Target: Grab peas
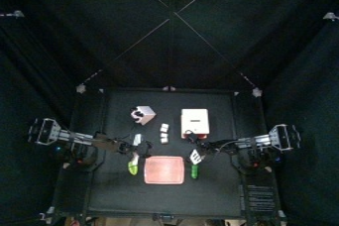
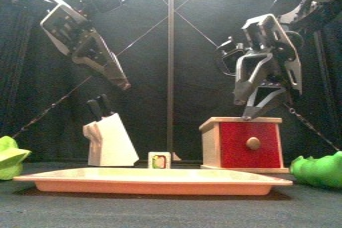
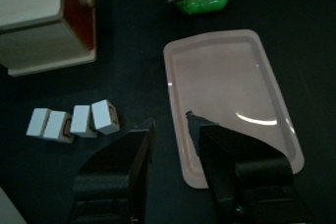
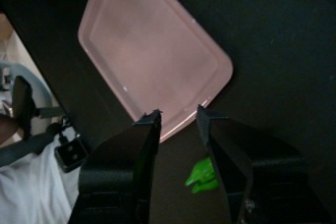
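Reaching for the peas [image 1: 196, 167], which lie right of the pink tray [image 1: 165, 170] at lower centre, my right end effector [image 4: 178, 120] hangs just above, narrowly parted, empty. I should lower squarely, straddling the pod, clear of the tray rim.

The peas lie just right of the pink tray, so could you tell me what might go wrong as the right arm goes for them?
1. The peas lie close beside the tray; a finger could land on its rim and shove it.
2. A brighter yellow-green item lies left of the tray and could be mistaken for them.
3. The right gripper is open, but the peas sit off-centre beside one finger, so closing now might miss.
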You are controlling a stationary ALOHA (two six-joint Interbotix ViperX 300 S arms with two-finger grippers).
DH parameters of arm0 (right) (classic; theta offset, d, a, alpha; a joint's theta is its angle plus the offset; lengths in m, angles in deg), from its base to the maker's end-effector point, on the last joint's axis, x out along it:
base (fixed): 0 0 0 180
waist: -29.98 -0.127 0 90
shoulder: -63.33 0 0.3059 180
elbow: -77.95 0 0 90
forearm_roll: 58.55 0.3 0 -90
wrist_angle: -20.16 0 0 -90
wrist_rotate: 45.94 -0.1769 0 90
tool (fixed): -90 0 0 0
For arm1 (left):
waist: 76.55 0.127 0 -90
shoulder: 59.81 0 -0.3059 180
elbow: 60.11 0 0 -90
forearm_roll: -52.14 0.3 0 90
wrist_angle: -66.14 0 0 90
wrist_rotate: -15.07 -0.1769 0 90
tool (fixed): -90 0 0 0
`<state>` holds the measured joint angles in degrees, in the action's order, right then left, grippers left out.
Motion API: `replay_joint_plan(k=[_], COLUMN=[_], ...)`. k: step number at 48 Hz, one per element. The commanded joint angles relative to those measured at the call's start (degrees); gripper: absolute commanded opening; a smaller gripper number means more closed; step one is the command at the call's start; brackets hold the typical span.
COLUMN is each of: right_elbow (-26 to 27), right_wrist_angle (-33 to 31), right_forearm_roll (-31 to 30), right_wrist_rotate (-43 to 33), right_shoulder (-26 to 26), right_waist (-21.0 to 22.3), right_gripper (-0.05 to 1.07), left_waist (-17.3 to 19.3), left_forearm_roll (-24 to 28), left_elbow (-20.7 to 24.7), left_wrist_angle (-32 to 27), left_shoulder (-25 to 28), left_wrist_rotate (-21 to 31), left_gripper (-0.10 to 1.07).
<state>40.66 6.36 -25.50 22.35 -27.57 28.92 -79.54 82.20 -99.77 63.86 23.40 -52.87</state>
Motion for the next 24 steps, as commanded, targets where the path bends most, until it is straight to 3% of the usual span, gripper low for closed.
replay_joint_plan(k=[1,24], right_elbow=[2.29,3.69], right_wrist_angle=[-3.34,-13.27], right_forearm_roll=[2.29,10.11], right_wrist_rotate=[0.09,-1.32], right_shoulder=[-1.67,-1.41], right_waist=[-0.97,-1.76], right_gripper=[0.75,0.75], left_waist=[0.18,0.18], left_forearm_roll=[-0.26,-1.14], left_elbow=[0.18,-1.05], left_wrist_angle=[1.49,1.67], left_shoulder=[-1.05,-1.14], left_wrist_rotate=[-0.09,-0.18], left_gripper=[0.74,0.74])
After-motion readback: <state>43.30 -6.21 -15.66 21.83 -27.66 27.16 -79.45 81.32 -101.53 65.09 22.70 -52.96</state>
